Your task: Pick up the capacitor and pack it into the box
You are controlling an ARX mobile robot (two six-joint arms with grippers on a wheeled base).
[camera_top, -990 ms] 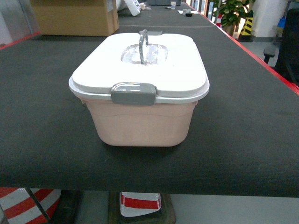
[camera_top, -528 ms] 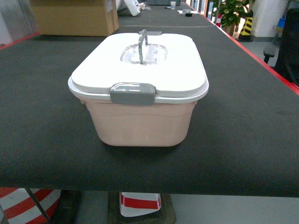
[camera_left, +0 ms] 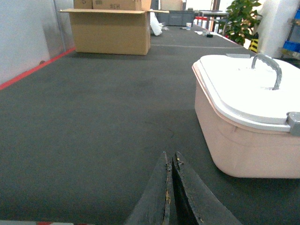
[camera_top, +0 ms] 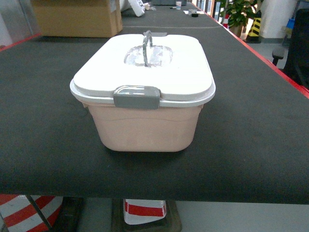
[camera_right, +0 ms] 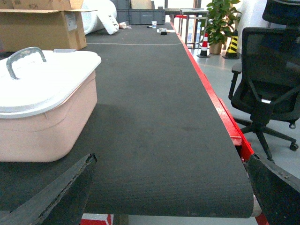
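Judging by how things lie, the packing has hardly begun: the pale peach-pink rectangular plastic box (camera_top: 144,126) with rounded corners sits in the middle of the dark felt-covered desk (camera_top: 43,145), its white lid (camera_top: 145,67) seated on the rim, the grey front latch (camera_top: 137,97) folded down and the grey handle (camera_top: 147,46) standing upright over the clear recessed panel. No capacitor can be made out in any view, on the desk or in either claw, so the part still has to be found and picked, the lid unlatched and lifted, the part put in, and presumably the lid closed again. The left claw (camera_left: 169,187) hangs low over the desk to the left of the box and well short of touching it, its two dark fingers pressed together with only a thin seam between them and nothing held. The right claw (camera_right: 168,187) is on the other side of the box, its fingers spread wide to the edges of its wrist view, with bare desk between them. As for writing, the brown cardboard carton (camera_left: 112,30) at the far end of the desk carries dark printed letters near its top edge, too small and blurred to read; the box shows no brand or label.
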